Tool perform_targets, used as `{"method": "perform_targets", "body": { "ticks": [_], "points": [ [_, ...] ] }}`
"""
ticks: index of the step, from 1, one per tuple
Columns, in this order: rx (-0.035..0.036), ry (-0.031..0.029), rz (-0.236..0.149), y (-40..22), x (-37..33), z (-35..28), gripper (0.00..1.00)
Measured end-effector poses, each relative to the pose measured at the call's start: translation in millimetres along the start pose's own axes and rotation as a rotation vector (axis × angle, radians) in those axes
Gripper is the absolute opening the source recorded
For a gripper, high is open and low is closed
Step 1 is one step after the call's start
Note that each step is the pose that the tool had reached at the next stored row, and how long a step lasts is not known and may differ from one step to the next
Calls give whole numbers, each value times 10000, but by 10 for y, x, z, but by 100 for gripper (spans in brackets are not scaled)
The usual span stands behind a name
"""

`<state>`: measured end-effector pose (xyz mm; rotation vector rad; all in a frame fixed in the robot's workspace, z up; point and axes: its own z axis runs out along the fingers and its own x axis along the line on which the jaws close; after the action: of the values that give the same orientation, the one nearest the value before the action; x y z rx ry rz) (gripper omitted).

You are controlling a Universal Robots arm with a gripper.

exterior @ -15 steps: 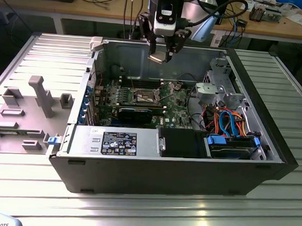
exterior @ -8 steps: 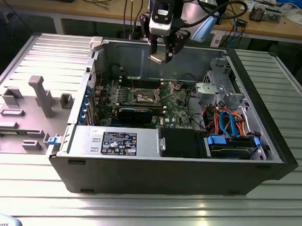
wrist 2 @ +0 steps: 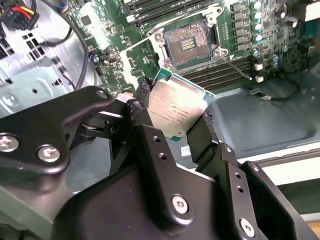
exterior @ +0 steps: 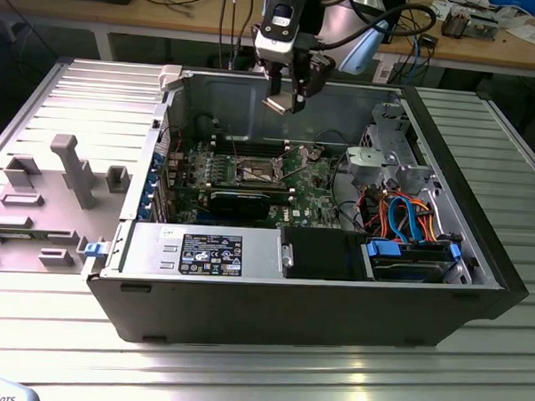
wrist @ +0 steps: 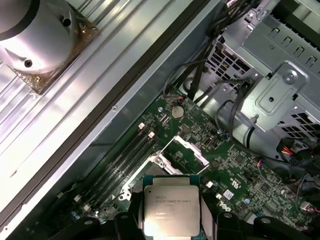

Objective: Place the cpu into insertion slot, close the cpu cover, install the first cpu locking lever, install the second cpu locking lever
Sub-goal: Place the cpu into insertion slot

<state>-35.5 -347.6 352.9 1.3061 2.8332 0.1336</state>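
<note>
One cpu [wrist 2: 175, 114] in the pincer [wrist 2: 177, 102]; bare insertion slot [wrist 2: 189, 44] in second wrist view

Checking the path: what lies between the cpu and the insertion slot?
Nothing: in the second wrist view, bare air separates the held cpu from the open insertion slot.

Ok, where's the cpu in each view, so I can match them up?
Exterior view: the cpu hangs in the gripper, above the open case.
Second wrist view: the cpu sits tilted in the gripper, close to the camera.
First wrist view: the cpu is seen face-on in the gripper.
Shared landmark: the empty slot, beyond the cpu in both wrist views.
</note>
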Motion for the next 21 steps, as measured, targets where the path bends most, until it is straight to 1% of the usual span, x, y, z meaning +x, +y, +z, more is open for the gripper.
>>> {"method": "perform_targets", "body": {
  "ticks": [5, 6, 10, 21],
  "points": [
    [-14, -63, 737, -1, 0, 8, 54],
    [-20, -88, 1020, -1, 0, 11, 54],
    [-29, -130, 1518, -1, 0, 15, 54],
    [-30, -132, 1535, -1, 0, 15, 54]
  ]
}}
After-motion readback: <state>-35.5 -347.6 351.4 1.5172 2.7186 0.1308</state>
